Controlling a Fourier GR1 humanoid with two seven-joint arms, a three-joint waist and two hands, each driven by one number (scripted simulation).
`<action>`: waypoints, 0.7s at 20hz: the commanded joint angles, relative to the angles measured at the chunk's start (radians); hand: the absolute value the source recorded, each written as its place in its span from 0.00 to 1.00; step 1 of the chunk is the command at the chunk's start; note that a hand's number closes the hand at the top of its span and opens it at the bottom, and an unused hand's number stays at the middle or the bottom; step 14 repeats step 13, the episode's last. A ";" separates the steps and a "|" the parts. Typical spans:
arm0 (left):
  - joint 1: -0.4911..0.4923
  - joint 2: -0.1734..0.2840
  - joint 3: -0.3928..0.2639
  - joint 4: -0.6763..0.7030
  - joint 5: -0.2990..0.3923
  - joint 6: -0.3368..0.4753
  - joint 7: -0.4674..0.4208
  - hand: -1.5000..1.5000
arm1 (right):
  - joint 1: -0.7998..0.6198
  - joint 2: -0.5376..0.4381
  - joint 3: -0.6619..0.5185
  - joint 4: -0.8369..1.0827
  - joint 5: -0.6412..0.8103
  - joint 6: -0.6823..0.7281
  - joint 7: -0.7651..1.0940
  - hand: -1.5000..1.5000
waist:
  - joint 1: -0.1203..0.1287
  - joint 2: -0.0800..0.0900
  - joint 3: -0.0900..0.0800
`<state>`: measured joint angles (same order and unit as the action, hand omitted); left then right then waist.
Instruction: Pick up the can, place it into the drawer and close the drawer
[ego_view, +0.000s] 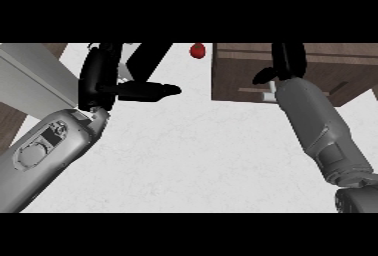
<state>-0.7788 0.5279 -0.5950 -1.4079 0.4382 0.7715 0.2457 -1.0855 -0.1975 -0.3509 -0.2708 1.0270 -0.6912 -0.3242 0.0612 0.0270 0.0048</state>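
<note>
right robot hand: at the drawer handle, likely to push; finger state unclear
left robot hand: open, resting
can: on the desk

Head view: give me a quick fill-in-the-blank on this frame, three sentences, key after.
1. The small object near the top edge is ____ in colour.
2. The right robot hand is over the brown wooden ____.
3. The left robot hand shows at the view's upper ____.

Missing words: red; drawer; left.
</note>
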 joint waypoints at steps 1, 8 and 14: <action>0.020 -0.003 -0.008 0.000 -0.021 0.011 -0.006 0.00 | -0.096 0.061 -0.114 -0.036 -0.154 0.081 -0.060 0.00 | 0.016 -0.004 0.000; 0.072 0.007 0.016 -0.025 -0.023 0.023 -0.006 0.00 | -0.102 0.088 -0.277 -0.067 -0.360 0.214 -0.158 0.00 | -0.015 -0.016 -0.001; 0.112 0.070 0.076 -0.086 0.001 -0.042 0.004 0.00 | -0.090 0.096 -0.302 -0.042 -0.388 0.188 -0.199 0.00 | -0.002 -0.013 -0.003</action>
